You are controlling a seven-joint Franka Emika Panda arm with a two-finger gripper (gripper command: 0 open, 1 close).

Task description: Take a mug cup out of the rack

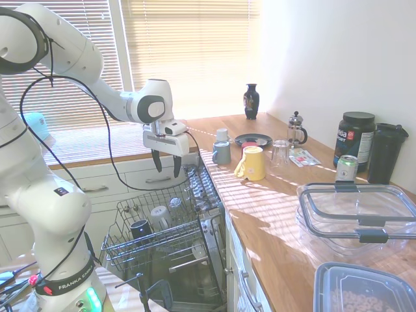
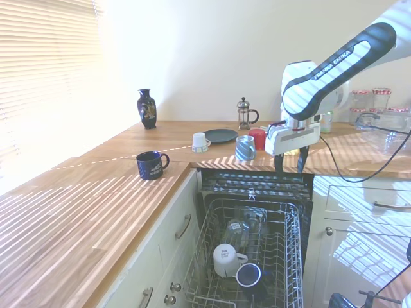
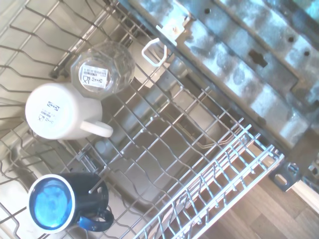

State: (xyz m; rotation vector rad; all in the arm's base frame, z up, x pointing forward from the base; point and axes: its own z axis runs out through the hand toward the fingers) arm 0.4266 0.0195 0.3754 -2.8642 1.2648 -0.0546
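Small glossy black mug cup (image 3: 67, 205) lies upside down in grey wire rack (image 2: 290, 256) | empty gripper (image 1: 166, 164) spread, high above, mug toward rack's front end

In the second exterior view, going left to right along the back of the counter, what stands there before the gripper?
Dark blue vase → printed dark mug, nearer the counter's front edge → small white cup → dark plate → French press, against the wall → grey mug → red mug → gripper, open above the rack.

Home kitchen for sure: wooden countertop (image 1: 273, 208), open dishwasher with a pulled-out rack (image 2: 282, 256) right below the gripper (image 2: 290, 168), French press (image 1: 296, 129) beyond it.
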